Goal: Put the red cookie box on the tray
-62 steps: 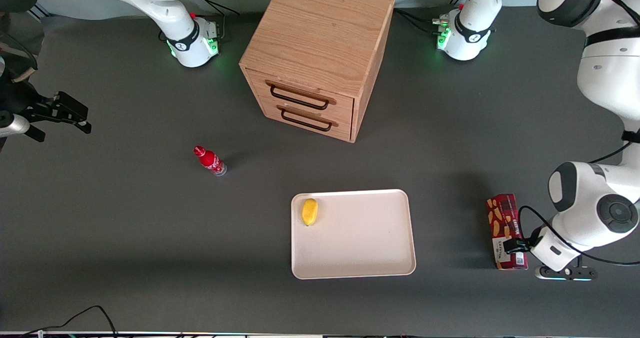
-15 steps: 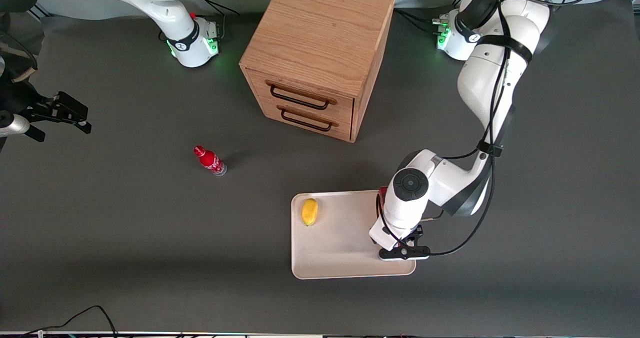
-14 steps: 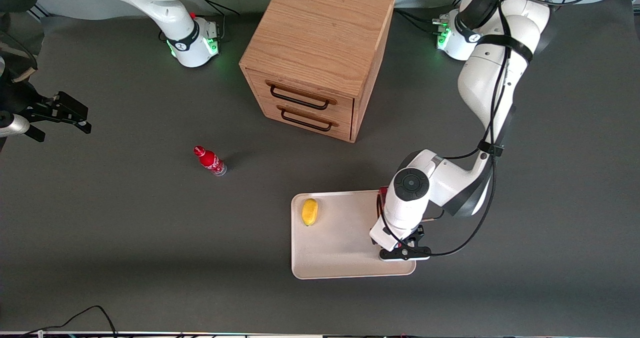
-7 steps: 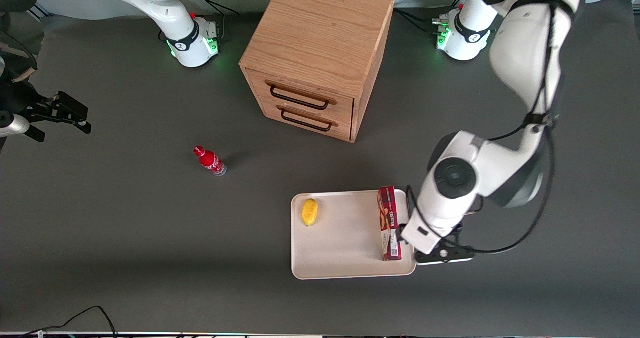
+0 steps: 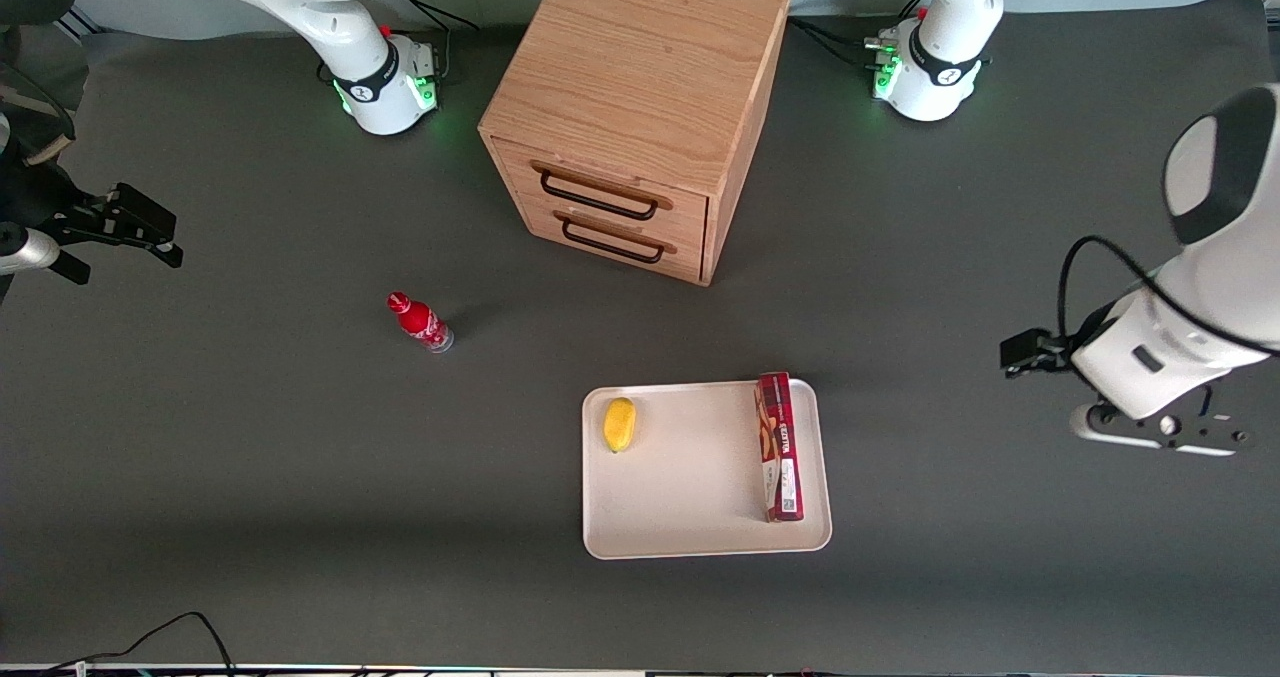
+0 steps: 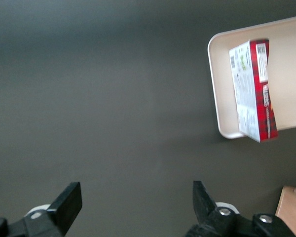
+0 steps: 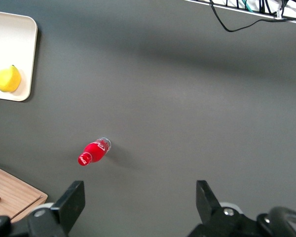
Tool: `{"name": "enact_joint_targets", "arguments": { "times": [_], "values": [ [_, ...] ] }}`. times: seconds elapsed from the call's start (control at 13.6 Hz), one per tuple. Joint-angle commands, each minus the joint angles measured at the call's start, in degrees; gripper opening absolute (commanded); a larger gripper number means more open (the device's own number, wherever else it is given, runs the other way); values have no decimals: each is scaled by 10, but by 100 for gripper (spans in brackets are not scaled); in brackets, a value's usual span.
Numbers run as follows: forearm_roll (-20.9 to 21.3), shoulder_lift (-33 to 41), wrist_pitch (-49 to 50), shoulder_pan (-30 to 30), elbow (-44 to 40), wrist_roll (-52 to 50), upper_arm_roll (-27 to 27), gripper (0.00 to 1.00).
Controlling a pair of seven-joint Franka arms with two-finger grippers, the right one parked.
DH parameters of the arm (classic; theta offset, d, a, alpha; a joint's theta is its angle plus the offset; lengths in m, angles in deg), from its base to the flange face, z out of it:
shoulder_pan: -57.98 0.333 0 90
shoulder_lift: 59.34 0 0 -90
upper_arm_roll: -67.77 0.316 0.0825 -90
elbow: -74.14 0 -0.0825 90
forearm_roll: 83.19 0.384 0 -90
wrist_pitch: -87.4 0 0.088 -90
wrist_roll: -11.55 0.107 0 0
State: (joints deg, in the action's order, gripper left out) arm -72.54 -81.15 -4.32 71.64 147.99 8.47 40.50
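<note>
Red cookie box [image 5: 779, 447] on tray [image 5: 690, 532] — jaws [image 6: 135, 207] apart, well clear

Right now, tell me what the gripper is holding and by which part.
Nothing. The gripper is open and empty above bare table, off toward the working arm's end. The cookie box stands on the tray.
</note>
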Motion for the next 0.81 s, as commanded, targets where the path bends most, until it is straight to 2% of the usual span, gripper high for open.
{"name": "enact_joint_targets", "arguments": {
  "times": [0.0,0.22,0.74],
  "values": [
    [-60,132,-3,58,129,87,-2,100],
    [-106,216,0,97,191,153,6,100],
    [-98,231,30,91,167,156,12,100]
  ]
}}
